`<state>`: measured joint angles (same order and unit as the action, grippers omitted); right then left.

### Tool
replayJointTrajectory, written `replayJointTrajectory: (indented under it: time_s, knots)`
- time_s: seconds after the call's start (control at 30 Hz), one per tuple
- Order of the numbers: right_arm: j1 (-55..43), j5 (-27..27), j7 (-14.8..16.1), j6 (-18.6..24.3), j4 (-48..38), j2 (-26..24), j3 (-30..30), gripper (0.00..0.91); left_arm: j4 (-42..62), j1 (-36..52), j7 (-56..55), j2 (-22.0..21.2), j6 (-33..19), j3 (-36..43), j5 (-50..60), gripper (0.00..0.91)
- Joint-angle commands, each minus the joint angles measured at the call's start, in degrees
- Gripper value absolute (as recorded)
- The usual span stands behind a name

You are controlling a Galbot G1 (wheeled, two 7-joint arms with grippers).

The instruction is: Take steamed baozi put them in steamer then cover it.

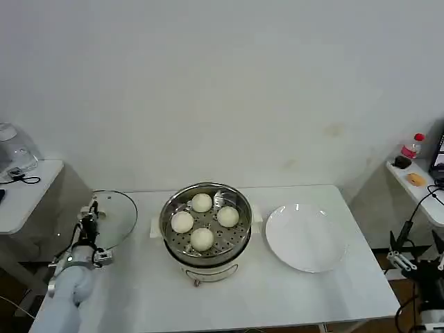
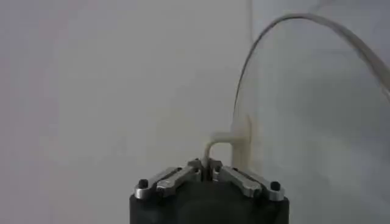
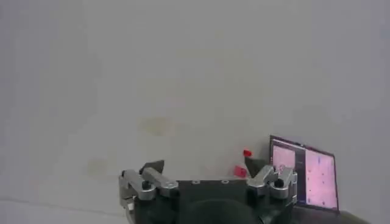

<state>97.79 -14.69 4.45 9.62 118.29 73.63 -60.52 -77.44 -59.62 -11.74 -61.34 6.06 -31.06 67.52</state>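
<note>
Baozi, four of them, sit on the perforated tray inside the steamer [image 1: 206, 225] at the middle of the white bench [image 1: 291, 295]. Going from near to far, one steamed baozi [image 1: 202, 238] lies closest to the robot, two more lie side by side behind it [image 1: 182, 222] [image 1: 227, 216], and the fourth [image 1: 201, 202] is farthest back. The steamer is uncovered and stands on its white base.

At the far left corner of the bench, the left gripper [image 1: 89, 220] has its jaws closed together on the cream-white bar handle [image 2: 226, 148] of the glass cover [image 1: 114, 216]. The cover is held tilted up on edge, to the left of the steamer and apart from it.

To the right of the steamer, just beside it, a flat white plate [image 1: 305, 238] rests on the bench.

Off the bench at the far right, the right gripper [image 1: 416, 258] is raised with its jaws apart, holding nothing.
</note>
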Motion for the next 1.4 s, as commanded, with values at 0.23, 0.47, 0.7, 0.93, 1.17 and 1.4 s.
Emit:
replayJointTrajectory:
  time_s: [0.23,0.47,0.7,0.93,1.17,1.4]
  knots:
    - [-0.46,3.29,1.17,0.15,-0.2,0.45,2.54,0.907,-44.63,-19.03,13.01,6.93,14.98,-3.46,-10.05,0.0]
    - [-0.69,5.33,1.84,0.06,-0.47,1.09,4.39,0.907,-48.21,-16.2,15.98,6.85,19.25,1.42,-9.57,0.0]
    - [-3.01,8.51,1.99,0.12,-1.71,3.84,8.83,0.907,-46.52,-10.83,23.35,2.53,22.97,7.91,-1.65,0.0]
    - [-4.15,12.32,1.99,0.84,-4.1,5.17,11.06,0.907,-41.83,-6.05,27.94,-9.86,24.39,16.38,10.53,0.0]
    - [-4.33,13.54,2.0,0.9,-4.85,5.47,11.0,0.907,-36.94,-2.1,29.42,-20.81,23.81,21.87,18.56,0.0]
    - [-4.34,14.73,1.98,1.45,-5.47,6.06,11.66,0.907,-33.3,-1.13,28.77,-25.75,23.04,23.88,23.03,0.0]
